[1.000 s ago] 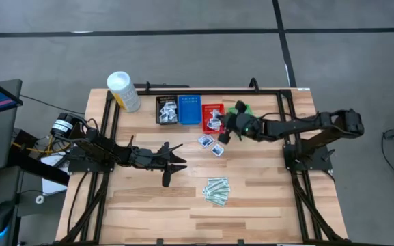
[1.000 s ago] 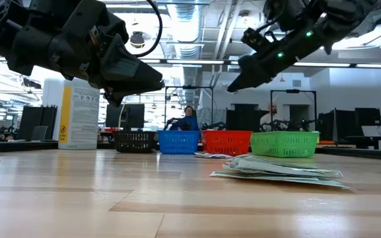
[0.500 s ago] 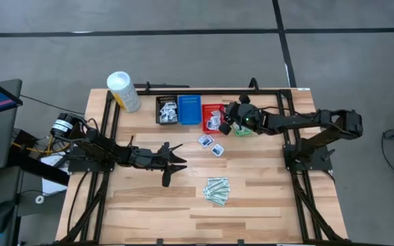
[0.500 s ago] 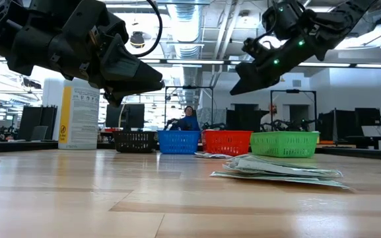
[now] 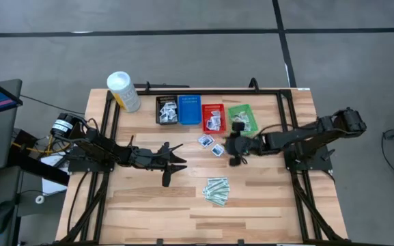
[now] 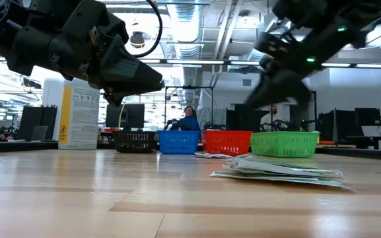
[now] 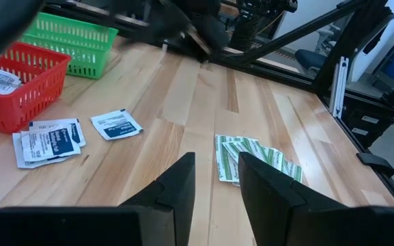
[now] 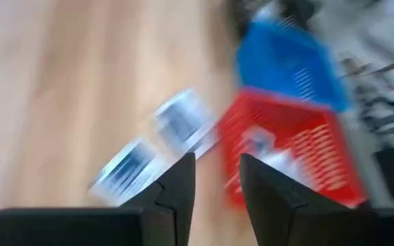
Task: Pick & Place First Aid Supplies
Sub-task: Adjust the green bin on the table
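Observation:
A few white packets lie flat on the table just near of the red basket, which holds more packets. The black basket holds some too. A pile of pale-green strips lies nearer the front. My right gripper hangs open above the table, just right of the loose packets, with nothing between its fingers. At the table's left, my left gripper is raised and open, and it faces the strips.
Black, blue, red and green mesh baskets stand in a row at the far edge. A white tub with a yellow label stands at the far left corner. Bare wood lies between the arms and along the near edge.
My right gripper has swung from above the red and green baskets toward the table's near edge and come down, rolling as it went. It now hangs beside the loose packets, and the green basket is uncovered.

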